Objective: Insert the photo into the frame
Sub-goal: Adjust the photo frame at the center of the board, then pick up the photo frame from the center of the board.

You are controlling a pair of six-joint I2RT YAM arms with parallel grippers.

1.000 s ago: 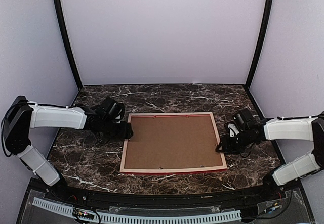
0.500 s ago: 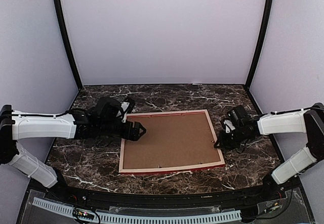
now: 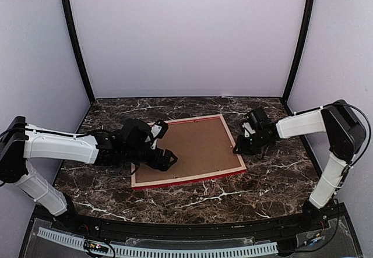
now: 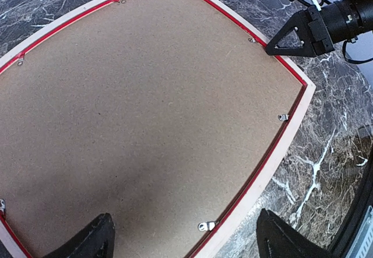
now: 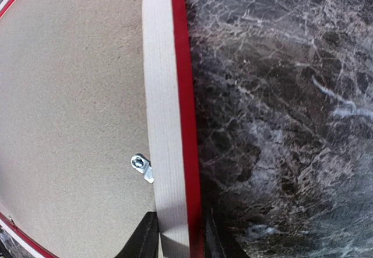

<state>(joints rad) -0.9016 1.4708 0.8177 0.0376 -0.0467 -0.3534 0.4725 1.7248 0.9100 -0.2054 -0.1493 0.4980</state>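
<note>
Right claw (image 5: 175, 233) pinching frame (image 5: 166, 95), left claw (image 4: 183, 239) spread — wide

The frame (image 3: 190, 177) now lies further left and further from the arm bases than a second ago. It has also swung round, so its right side sits farther back. The left gripper (image 3: 163, 146), earlier at the frame's left rail, now hangs over the near-left part of the backing board (image 3: 195, 144) with its jaws spread wider. The right gripper (image 3: 239, 147) has travelled inward with the right rail and narrowed onto it, one finger on each side.
</note>
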